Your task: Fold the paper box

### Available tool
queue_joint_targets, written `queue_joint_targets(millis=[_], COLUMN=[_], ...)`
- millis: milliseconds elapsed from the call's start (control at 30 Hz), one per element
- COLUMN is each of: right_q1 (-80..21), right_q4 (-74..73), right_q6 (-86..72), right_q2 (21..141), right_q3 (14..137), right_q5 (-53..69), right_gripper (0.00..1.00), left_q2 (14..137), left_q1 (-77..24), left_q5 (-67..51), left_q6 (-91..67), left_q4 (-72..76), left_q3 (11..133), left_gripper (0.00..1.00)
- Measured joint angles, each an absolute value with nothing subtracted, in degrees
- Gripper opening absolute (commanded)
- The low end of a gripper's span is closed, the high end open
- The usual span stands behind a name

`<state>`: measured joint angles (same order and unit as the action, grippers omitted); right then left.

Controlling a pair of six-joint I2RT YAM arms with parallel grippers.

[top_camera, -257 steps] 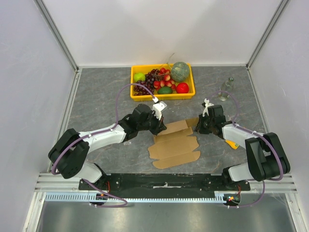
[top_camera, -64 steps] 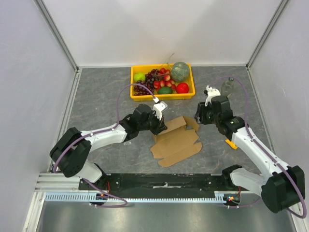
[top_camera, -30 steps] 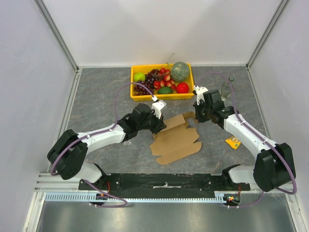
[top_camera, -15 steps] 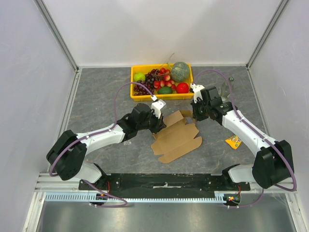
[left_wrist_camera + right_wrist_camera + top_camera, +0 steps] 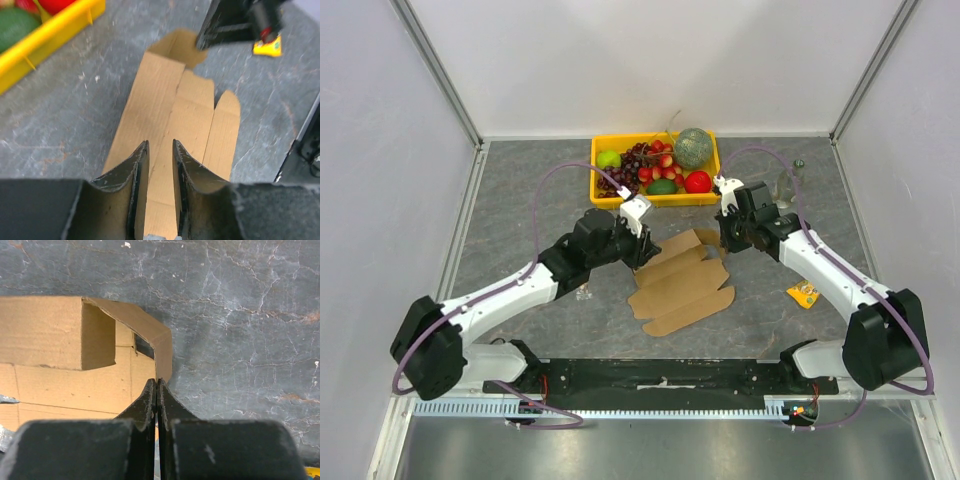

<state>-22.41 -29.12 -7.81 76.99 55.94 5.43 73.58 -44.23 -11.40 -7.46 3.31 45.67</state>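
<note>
Since half a second ago the left pincer (image 5: 160,146) has drawn back off the paper box (image 5: 682,288). Its jaws now stand slightly apart and hold nothing. The sheet has dropped flatter onto the desk (image 5: 520,210). The box lies just ahead of and below that pincer, with its long panels running away toward the right pincer (image 5: 157,382). The right pincer is pressed together on the edge of the raised far end flap, near the yellow crate (image 5: 695,198).
</note>
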Motion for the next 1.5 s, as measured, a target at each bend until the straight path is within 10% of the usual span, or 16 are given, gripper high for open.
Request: queue_joint_targets(millis=[467,1500], right_q1=[-22.41,-21.52], right_q4=[-26.87,-25.76], right_q6=[-7.81,-9.47], right_q2=[77.87,78.76], right_q3=[53.71,53.69], right_q5=[4.6,6.55], right_gripper=[0.0,0.0], left_q2=[81.65,114.08], left_q1=[-54.76,-61.89], left_q5=[-11.0,7.51], left_q6=[-11.03,-14.72], left_q4=[9.63,33.98], left_q3=[48.36,57.39], left_gripper=[0.02,0.02])
